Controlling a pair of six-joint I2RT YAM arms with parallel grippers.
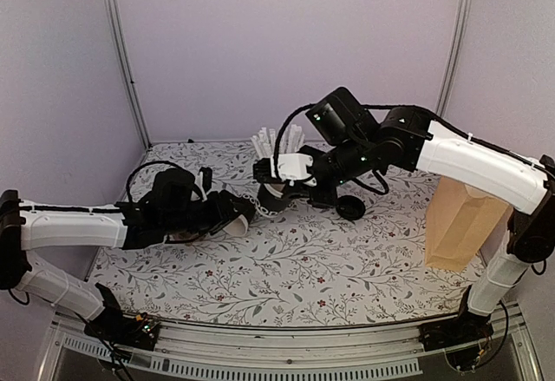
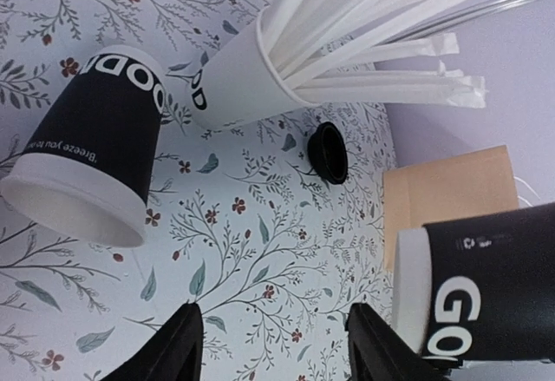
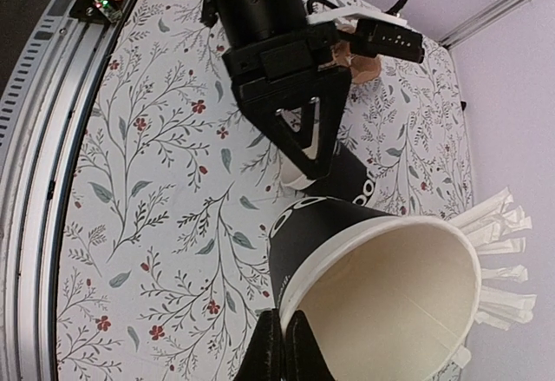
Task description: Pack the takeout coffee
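My right gripper is shut on the white rim of a black paper cup, holding it tilted above the table near the middle. The left wrist view shows this held cup at the right. A second black cup rests on the table just outside my left gripper, which is open with only tablecloth between its fingers. The right wrist view shows that cup beside the left gripper's fingers. The round black lid lies on the table further back.
A white cup of paper-wrapped straws stands at the back centre. A brown paper bag stands at the right. The metal rail of the table's near edge shows in the right wrist view.
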